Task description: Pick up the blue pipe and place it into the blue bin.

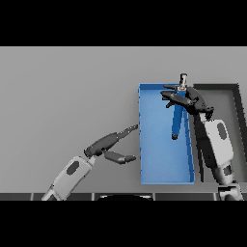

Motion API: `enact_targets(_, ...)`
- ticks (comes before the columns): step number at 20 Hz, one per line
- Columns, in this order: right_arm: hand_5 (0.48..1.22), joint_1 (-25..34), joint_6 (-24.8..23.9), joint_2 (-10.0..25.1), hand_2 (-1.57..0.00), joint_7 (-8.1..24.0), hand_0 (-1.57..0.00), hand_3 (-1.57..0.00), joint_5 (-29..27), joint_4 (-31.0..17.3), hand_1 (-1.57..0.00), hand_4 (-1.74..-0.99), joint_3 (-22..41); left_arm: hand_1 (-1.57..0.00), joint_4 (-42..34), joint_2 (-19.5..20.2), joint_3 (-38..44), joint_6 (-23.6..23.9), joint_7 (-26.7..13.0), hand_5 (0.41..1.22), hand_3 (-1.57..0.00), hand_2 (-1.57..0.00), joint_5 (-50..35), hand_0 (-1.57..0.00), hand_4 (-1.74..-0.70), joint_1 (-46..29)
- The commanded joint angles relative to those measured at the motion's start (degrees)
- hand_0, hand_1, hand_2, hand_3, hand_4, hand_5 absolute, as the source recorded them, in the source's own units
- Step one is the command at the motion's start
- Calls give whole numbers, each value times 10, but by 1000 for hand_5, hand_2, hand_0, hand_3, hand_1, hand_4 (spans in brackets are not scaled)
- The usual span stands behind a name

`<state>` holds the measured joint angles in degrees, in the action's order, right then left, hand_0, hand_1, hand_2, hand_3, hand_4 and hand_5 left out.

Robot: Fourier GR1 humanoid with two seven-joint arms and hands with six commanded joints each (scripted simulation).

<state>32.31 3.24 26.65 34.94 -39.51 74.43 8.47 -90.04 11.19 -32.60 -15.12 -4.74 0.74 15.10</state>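
**Hands at the blue bin**

Left hand (107, 146) hovers low over the grey counter (67, 96), fingers straight and thumb spread, fingertips just beside the bin's left wall. Blue bin (149, 144) lies right of it. Above the bin's upper right part, the right hand (185, 98) grips the pipe (177, 120), which hangs tilted over the bin. A dark bin (226, 91) sits furthest right.

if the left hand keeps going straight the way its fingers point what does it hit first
Probably the blue bin: the left hand points its open fingers at the bin's near side wall. Its height above the table is unclear, so it might pass over.
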Motion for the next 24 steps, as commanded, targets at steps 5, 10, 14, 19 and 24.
enact_targets(5, 1150, 0, -58, 78, -1114, 0, -1306, -897, -104, -53, -1167, -1503, 160, 1, -4, 1, -6, 0, -5, 453, 1, 1, 4, 1, -886, -6)
enact_targets(10, 1081, 48, -73, 145, -364, 0, -427, -293, -213, -70, -382, -1242, 317, 1, -2, 2, 1, 1, -8, 453, 1, 1, 1, 1, -889, -1)
enact_targets(14, 887, 62, -53, 157, -149, -8, -174, -120, -144, -67, -156, -1149, 363, 1, -7, 0, -4, 3, -5, 451, 1, 1, 3, 1, -896, -6)
enact_targets(19, 738, 70, -55, 147, -48, -38, -56, -39, -104, -93, -50, -1124, 378, 1, 1, -5, -3, 4, -10, 457, 1, 1, 3, 1, -909, 0)
enact_targets(24, 689, 73, -55, 139, -15, -47, -18, -12, -106, -100, -16, -1123, 375, 1, 0, -6, -4, 3, -11, 464, 1, 1, 0, 1, -916, -4)
